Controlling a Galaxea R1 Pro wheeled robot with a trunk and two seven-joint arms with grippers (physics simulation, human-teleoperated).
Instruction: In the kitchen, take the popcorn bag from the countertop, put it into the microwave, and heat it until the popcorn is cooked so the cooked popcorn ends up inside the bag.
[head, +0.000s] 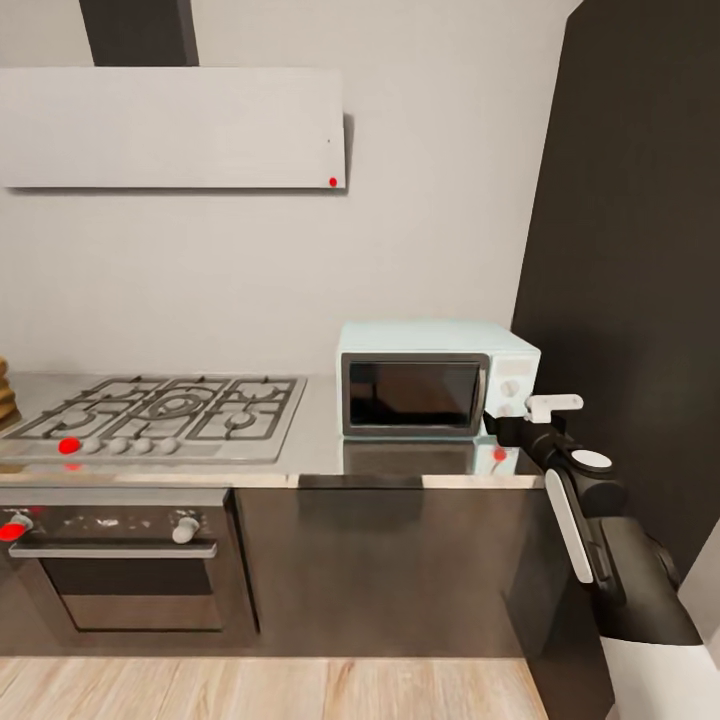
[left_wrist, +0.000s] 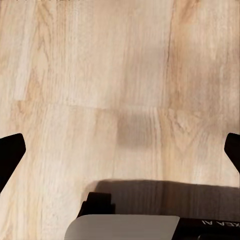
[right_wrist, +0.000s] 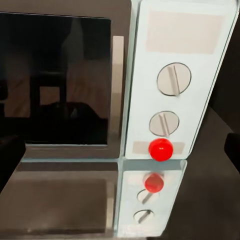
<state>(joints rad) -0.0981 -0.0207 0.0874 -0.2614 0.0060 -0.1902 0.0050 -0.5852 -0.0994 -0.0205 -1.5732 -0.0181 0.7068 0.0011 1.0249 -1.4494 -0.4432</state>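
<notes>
1. Left pincer (left_wrist: 120, 150): fingertips spread wide, nothing between them, wooden floor (left_wrist: 100, 75) beyond.
2. Microwave (head: 435, 380): door closed, on the countertop (head: 320, 445), directly ahead of the right pincer (head: 545, 412).
3. Right pincer: near the knob panel (right_wrist: 177, 80); jaw opening cannot be determined.

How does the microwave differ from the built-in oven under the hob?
The microwave is a small pale mint-white box standing on the countertop; the oven is larger, steel-fronted and set into the cabinets below the hob.
The microwave's two knobs sit stacked on a side panel right of its door; the oven's knobs sit along the strip above its door.
Both have dark glass doors, shut, and a red marker on the control panel.
</notes>
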